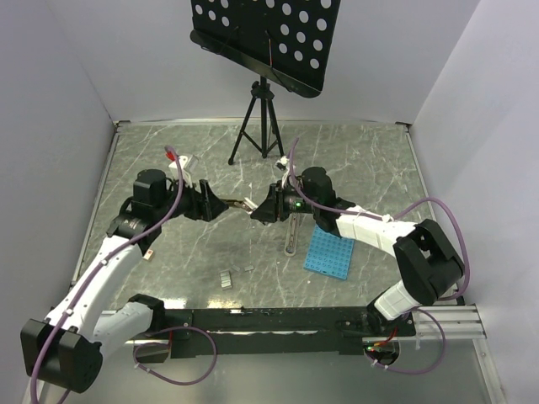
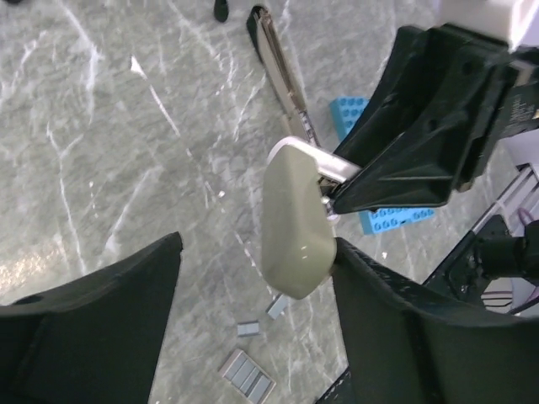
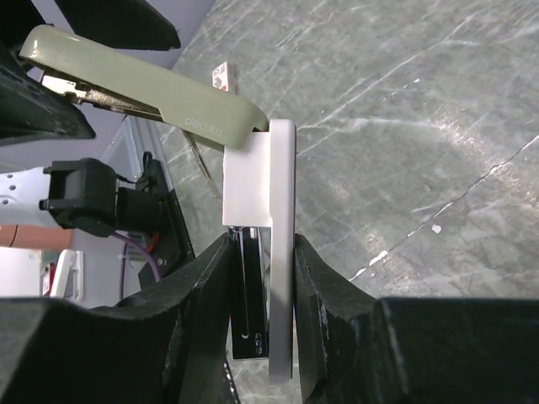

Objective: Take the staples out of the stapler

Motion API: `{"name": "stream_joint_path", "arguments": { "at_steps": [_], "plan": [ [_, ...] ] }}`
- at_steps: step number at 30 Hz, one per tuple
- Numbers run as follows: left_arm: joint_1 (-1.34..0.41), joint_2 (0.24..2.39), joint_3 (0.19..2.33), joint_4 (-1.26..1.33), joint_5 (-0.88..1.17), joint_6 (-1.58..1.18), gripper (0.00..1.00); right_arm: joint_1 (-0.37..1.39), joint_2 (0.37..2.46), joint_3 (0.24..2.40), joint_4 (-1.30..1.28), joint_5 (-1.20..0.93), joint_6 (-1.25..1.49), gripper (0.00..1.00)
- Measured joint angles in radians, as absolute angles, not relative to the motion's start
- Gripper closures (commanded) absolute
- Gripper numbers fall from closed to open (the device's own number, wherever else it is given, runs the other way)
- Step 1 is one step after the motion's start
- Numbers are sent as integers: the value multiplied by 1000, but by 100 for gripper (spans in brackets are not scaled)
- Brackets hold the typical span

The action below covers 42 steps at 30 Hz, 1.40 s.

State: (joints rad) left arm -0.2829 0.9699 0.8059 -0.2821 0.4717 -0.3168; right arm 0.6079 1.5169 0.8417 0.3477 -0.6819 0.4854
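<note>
The stapler [image 1: 244, 203] hangs above the table's middle, between both grippers. My right gripper [image 3: 263, 244] is shut on its silvery base and black magazine [image 3: 282, 210], and the cream top arm [image 3: 143, 84] is swung away from the base. That cream arm [image 2: 295, 227] reaches between the fingers of my left gripper [image 2: 257, 252]. It rests against the right finger [image 2: 396, 320], with a wide gap to the left finger [image 2: 93, 320], so the gripper stands open. Small grey staples [image 2: 247, 374] lie on the table below, also seen from above as staples [image 1: 226, 279].
A blue perforated tray [image 1: 330, 252] lies right of centre, with a long thin metal bar [image 1: 290, 236] beside it. A tripod [image 1: 261, 126] carrying a black dotted board stands at the back. A small white object [image 1: 182, 160] lies at the front left.
</note>
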Motion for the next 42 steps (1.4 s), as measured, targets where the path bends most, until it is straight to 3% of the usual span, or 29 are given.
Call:
{"name": "stream_joint_path", "arguments": {
  "at_steps": [1,2,8,17,21,24,25,32,39,42],
  "plan": [
    [-283,966,806,-275,478,-319,40,608,1517,842,348,-683,485,88],
    [-283,961,805,-268,484,-322,55,608,1517,842,349,-683,485,87],
    [-285,967,801,-246,523,-332,98,608,1517,797,394,-679,492,75],
    [-297,1112,858,-323,506,-342,99,590,1520,740,412,-631,492,51],
    [-293,1158,877,-373,380,-345,99,565,1456,680,421,-606,459,37],
    [-280,1203,888,-411,275,-353,99,544,1382,644,408,-574,434,19],
    [-280,1218,892,-421,248,-356,99,539,1362,636,408,-564,427,1],
    [-272,1348,967,-497,88,-400,97,537,1256,570,427,-509,402,0],
    [-226,1465,1034,-515,56,-468,91,537,1222,554,426,-471,398,0],
    [-217,1501,1069,-523,56,-488,76,537,1213,551,426,-464,398,0]
  ]
}}
